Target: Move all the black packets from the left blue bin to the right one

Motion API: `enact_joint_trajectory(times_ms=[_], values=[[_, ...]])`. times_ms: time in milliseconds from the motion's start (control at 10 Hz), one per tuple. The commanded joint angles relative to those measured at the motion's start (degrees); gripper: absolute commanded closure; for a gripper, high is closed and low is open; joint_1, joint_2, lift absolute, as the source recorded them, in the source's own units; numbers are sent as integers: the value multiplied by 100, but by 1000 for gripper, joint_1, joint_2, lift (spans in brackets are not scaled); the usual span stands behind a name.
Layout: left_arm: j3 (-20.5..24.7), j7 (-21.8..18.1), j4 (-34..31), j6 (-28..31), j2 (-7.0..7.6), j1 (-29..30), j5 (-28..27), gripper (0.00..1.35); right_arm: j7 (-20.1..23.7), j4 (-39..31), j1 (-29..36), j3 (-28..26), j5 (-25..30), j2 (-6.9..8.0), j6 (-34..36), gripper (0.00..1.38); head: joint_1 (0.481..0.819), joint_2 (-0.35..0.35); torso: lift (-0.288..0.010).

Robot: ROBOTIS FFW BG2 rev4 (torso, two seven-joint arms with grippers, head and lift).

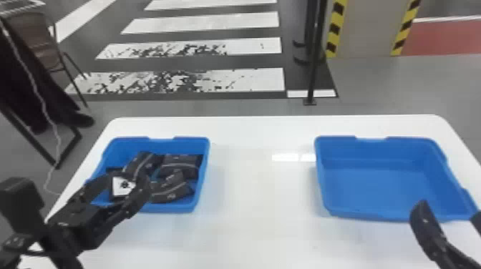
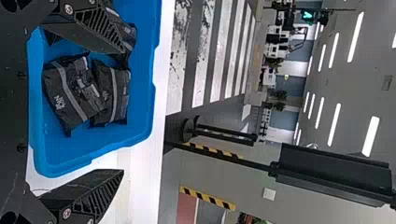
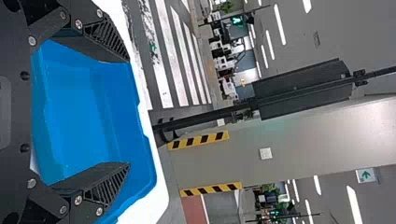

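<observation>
Ceiling strip lights (image 2: 356,37) are glowing white in both wrist views. Head view: white table (image 1: 261,193) is showing bright, mirroring a pale glare patch (image 1: 285,157) beside right blue bin (image 1: 372,215); faint shading is softly edging bin.

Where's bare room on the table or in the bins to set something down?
White table: wide patch between the bins, plus the strip in front of that gap. Right bin: bare floor, but right jaws hang at its near side. Crowded: left bin, with black packets and left jaws over it.
</observation>
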Motion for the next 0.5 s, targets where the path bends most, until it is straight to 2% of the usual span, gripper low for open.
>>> enact_joint_trajectory(times_ms=[0,200,400], values=[[-70,0,254,364,139,-428,-80,121,0,17,-11,16,-22,-6,-3,251,695,126,-138],[-173,44,606,715,297,-878,-172,121,0,45,-25,38,-45,-15,-3,251,695,126,-138],[-298,114,887,1587,456,-1427,-412,117,9,73,-39,50,-79,-23,-3,251,695,128,-138]])
